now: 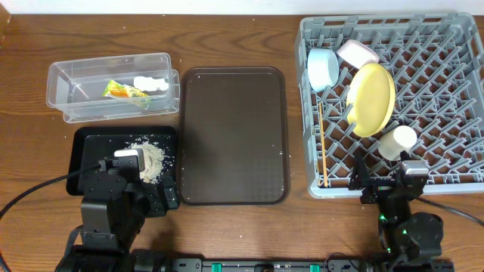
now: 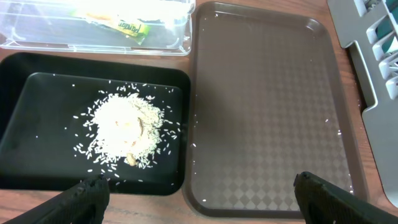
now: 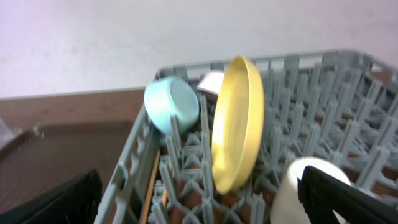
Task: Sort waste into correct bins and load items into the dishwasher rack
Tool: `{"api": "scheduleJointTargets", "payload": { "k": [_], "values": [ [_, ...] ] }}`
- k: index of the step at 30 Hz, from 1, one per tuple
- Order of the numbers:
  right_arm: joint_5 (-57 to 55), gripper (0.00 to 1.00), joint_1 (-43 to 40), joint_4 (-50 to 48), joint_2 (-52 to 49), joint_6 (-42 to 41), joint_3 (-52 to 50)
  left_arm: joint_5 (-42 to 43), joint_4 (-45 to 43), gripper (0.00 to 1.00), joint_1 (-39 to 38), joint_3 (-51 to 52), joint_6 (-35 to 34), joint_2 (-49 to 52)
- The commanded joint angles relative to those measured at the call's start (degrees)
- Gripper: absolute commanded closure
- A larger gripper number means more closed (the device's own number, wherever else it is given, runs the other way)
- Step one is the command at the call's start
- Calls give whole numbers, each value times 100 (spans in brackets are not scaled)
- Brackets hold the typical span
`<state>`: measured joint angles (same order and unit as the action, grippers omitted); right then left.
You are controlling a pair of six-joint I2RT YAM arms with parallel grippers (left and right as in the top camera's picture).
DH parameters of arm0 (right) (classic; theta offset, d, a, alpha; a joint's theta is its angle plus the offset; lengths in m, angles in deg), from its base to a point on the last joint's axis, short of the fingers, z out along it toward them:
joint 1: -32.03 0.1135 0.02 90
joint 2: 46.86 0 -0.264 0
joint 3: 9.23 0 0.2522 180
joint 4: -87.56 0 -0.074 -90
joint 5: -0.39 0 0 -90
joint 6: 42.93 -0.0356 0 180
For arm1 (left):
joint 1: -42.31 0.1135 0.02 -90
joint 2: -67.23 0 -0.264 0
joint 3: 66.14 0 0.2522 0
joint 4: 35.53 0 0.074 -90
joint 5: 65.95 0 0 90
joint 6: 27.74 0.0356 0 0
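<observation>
One grey rack (image 1: 446,113) is set at the right of the table (image 1: 30,38). The right gripper (image 3: 199,177) is seen above the rack's near side, with its fingers spread wide and nothing grasped. One brown tray (image 1: 233,136) is laid in the middle of the table. One clear tub (image 1: 76,83) is placed at the far left, and one black tray (image 1: 91,147) is placed just in front of it. The left gripper (image 2: 199,180) is poised over the near edges of the black tray and the brown tray, its fingers likewise released.

One yellow plate (image 3: 239,124) is stood on edge among the pegs, straight ahead between the right fingers. Two bowls are counted beyond it. The blue bowl (image 3: 174,104) is tipped on its side by the rack's left wall, and the white bowl (image 3: 212,81) is lodged behind the plate. One cup (image 3: 305,186) is seen just beside the finger at the right of that view.

One heap of rice (image 2: 124,127) is spread in the black tray, ahead of the finger at the left of the left wrist view. One tissue (image 1: 151,83) and one wrapper (image 1: 125,91) are held in the tub. The chopsticks (image 1: 322,147) are laid along the rack's left wall; their number cannot be told.
</observation>
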<state>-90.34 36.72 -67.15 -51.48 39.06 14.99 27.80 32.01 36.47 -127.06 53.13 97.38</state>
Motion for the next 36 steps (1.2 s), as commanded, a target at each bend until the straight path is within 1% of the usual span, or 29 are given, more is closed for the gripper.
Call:
{"api": "scheduleJointTargets", "payload": {
  "k": [1, 6, 11, 14, 36],
  "values": [
    [52, 1, -140, -280, 330, 131, -424, 11, 7, 3, -9, 46, 52, -22],
    [4, 1, -140, -1093, 435, 153, -1029, 13, 9, 3, -9, 46, 52, -22],
    [319, 1, -140, -704, 435, 726, -1014, 11, 9, 3, -9, 46, 52, -22],
    [337, 1, -140, -726, 435, 896, -1014, 11, 9, 3, -9, 46, 52, -22],
    [334, 1, -140, -743, 435, 894, -1014, 11, 9, 3, -9, 46, 52, -20]
  ]
}}
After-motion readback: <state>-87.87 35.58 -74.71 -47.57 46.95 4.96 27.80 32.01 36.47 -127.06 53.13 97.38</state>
